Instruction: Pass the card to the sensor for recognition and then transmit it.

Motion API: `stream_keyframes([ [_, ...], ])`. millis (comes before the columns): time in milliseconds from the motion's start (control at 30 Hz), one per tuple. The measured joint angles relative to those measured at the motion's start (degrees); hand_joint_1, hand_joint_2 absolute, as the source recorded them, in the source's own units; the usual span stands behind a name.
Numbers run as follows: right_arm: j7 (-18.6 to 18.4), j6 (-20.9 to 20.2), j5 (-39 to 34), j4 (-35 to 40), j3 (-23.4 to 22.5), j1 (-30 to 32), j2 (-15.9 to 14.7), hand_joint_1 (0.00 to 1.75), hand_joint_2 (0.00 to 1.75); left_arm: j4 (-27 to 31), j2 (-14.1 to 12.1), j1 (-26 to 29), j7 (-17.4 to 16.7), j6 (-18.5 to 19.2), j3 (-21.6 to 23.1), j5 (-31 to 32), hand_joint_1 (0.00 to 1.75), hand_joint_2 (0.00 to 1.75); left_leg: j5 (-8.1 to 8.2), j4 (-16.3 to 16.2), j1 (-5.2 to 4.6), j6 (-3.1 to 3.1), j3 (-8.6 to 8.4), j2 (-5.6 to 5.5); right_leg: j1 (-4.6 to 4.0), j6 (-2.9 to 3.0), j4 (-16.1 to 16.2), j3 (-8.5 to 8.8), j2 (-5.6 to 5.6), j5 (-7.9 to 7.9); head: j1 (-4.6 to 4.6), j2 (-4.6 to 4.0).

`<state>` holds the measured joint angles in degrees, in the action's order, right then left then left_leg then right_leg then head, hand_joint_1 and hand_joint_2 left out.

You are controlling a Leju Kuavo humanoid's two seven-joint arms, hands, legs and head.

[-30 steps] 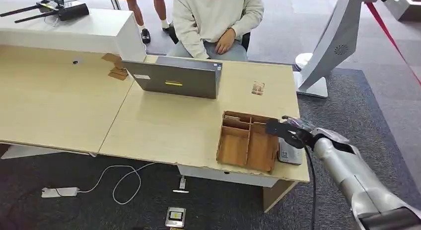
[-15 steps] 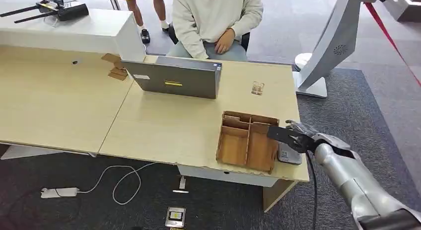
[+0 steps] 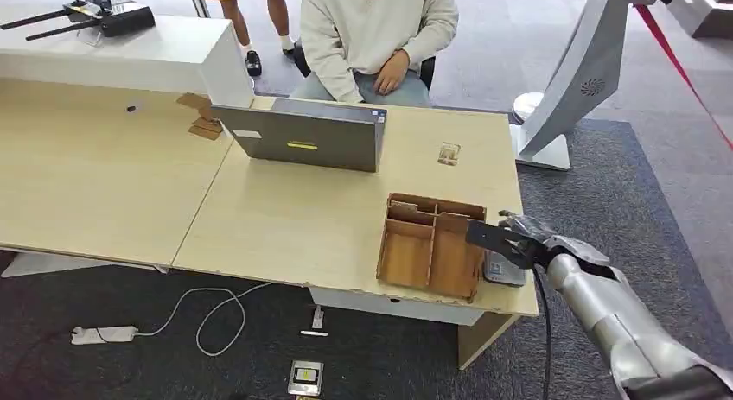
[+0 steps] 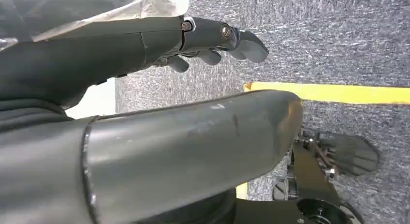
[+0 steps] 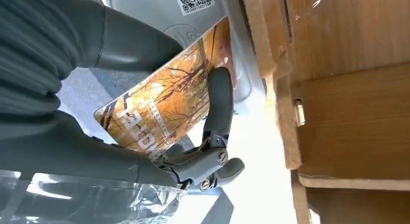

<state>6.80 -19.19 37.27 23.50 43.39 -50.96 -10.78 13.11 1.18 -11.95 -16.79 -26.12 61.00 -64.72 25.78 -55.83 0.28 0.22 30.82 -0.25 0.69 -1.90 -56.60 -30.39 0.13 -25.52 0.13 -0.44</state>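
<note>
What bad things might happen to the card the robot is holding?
The right hand holds the card with just the thumb and a finger, so it might slip and fall. The card hangs right next to the wooden tray, so its edge might bump the tray wall. It looks tilted over the sensor, so the scan might not work.

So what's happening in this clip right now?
The robot's right hand holds a card printed with an autumn tree scene, pinched between thumb and fingers. It holds the card over a small white card reader at the desk's near right corner, beside a wooden tray. The left hand hangs over the carpet, holding nothing. A person sits behind a laptop across the desk.
</note>
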Motion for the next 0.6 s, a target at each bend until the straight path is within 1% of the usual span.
stream_keyframes([
  [467,0.0,0.26,-0.02,-0.09,0.0,0.01,-0.02,1.75,1.75,0.0,0.04,-0.12,-0.02,-0.13,0.0,-0.2,0.0,0.0,0.0,0.0,0.0,0.0,0.0,0.0,0.0,0.0,0.0,0.01,0.0,0.0,0.0,0.0],
  [500,-0.15,2.2,-0.02,-0.09,0.0,-0.03,0.02,1.75,1.75,0.0,0.09,-0.12,0.39,-0.13,0.0,-0.72,0.0,0.0,0.0,0.0,0.0,0.0,0.0,0.0,0.0,0.0,0.0,0.02,0.0,0.01,0.0,0.0],
  [567,-0.7,16.6,0.31,-0.11,-0.07,-0.51,0.33,1.75,1.75,0.0,0.68,-0.25,2.03,-1.14,-0.04,-1.79,0.0,0.0,0.0,0.0,-0.02,0.0,0.02,-0.01,0.01,-0.01,-0.01,-0.01,0.0,0.03,0.0,0.0],
  [600,-0.7,18.01,0.31,-0.11,-0.09,-0.77,0.37,1.75,1.75,0.0,0.77,-0.3,2.17,-1.29,-0.04,-1.88,0.0,0.0,0.0,0.0,-0.02,0.0,0.02,-0.01,0.01,-0.01,-0.01,-0.01,0.0,0.03,0.02,0.0],
])
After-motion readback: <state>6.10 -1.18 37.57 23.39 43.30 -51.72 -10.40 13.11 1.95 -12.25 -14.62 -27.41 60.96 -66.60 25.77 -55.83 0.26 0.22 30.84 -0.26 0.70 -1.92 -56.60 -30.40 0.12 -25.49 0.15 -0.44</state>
